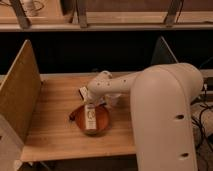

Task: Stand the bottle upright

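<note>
The slim whitish bottle point(90, 118) with a pale label and a dark round mark is in the middle of the camera view, over the round orange-brown bowl point(102, 124) on the wooden table point(55, 120). My gripper point(89, 100) is at the bottle's top end, at the tip of the large white arm point(160, 110) that reaches in from the right. The gripper looks closed on the bottle's upper end. The bottle's lower end is inside the bowl; whether it stands or leans I cannot tell.
A tall wooden divider panel point(20, 95) walls the table's left side. A dark panel point(162, 50) stands at the back right. A dark gap and shelf rail point(100, 25) run behind the table. Cables point(202, 110) hang at the far right.
</note>
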Robot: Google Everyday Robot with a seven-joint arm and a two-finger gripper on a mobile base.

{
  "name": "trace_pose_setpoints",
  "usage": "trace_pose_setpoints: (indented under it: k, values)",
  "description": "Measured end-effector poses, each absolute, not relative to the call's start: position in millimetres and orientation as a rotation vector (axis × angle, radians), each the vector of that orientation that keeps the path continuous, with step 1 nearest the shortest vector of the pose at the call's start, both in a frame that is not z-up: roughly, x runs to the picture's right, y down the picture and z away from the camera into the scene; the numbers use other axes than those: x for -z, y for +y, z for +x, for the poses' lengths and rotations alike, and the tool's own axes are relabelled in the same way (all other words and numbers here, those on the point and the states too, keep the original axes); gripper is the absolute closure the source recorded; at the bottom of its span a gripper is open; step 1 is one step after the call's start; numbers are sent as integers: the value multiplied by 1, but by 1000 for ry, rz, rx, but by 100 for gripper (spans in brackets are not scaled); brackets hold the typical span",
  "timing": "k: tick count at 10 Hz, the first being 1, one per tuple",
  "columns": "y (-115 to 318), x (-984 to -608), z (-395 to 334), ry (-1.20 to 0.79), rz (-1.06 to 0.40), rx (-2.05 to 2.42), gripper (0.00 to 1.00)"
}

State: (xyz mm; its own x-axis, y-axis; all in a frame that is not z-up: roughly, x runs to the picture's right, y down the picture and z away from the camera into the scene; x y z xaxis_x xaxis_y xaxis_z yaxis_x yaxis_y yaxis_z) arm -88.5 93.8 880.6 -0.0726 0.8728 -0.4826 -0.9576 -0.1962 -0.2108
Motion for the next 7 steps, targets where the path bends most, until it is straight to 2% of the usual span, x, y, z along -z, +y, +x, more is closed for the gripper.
trace_pose_setpoints:
  k: [3,7]
  values:
    - [95,-882,-91,186,-609,-1660,100]
    - [69,-873,-102,64,-565,-1590,100]
